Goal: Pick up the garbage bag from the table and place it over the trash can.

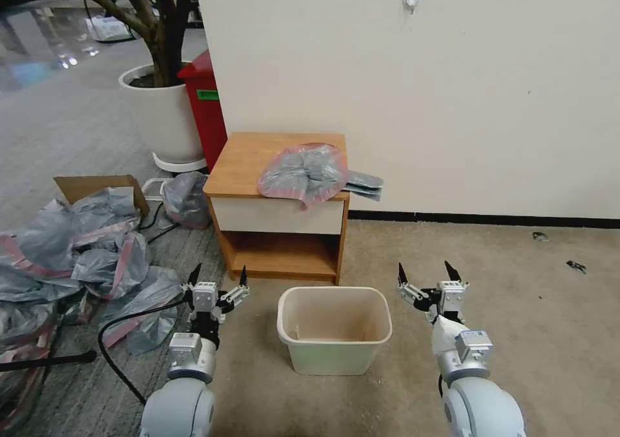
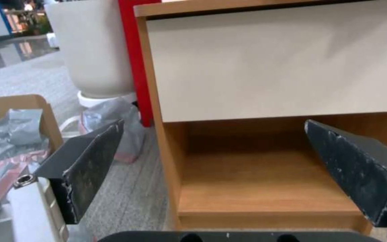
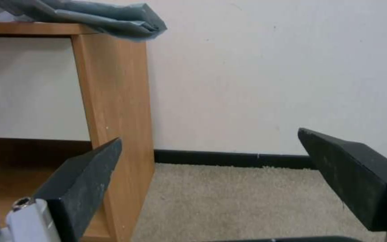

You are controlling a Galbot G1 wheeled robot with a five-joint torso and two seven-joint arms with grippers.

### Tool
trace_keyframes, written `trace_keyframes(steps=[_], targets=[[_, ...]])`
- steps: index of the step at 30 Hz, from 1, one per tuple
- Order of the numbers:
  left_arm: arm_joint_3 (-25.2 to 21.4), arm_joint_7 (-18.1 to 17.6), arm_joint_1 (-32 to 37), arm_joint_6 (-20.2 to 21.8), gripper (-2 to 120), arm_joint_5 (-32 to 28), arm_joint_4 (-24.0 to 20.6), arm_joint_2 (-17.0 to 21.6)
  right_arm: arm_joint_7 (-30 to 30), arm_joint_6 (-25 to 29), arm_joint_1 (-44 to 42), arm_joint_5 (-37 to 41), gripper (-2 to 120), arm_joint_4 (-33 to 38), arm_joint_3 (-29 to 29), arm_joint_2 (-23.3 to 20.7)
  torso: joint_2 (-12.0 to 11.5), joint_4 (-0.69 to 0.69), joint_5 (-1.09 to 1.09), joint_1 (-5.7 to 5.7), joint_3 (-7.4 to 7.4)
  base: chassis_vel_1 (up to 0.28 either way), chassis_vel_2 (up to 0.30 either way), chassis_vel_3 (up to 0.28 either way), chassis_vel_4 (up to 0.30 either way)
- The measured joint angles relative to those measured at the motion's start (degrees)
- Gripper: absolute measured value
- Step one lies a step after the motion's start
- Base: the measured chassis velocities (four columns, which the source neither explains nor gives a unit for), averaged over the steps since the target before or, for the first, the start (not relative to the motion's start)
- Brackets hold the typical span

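Head view: garbage bag (image 1: 303, 173) on table (image 1: 242, 159), unlabelled.

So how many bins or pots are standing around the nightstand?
3: the cream trash can on the carpet before the table, the red bin behind its left side, and the white plant pot beside that.

Garbage bag (image 1: 303, 173) on table (image 1: 242, 159), trash can (image 1: 334, 329) before it.

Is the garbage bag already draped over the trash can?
No, the garbage bag lies crumpled on the table, while the trash can stands bare on the floor in front.
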Motion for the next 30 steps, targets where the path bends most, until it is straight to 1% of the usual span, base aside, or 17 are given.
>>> trace_keyframes(steps=[26, 30], targets=[[0.00, 0.00, 0.01, 0.00, 100, 0.00, 0.00, 0.00, 0.00, 0.00, 0.00, 0.00, 100, 0.00, 0.00, 0.00, 0.00, 0.00, 0.00, 0.00, 0.00, 0.000, 0.000, 0.000, 0.000], [-0.51, 0.84, 1.82, -1.25, 100, -1.25, -0.74, 0.44, 0.00, 0.02, -0.02, 0.00, 100, 0.00, 0.00, 0.00, 0.00, -0.02, -0.03, 0.00, 0.00, 0.000, 0.000, 0.000, 0.000]])
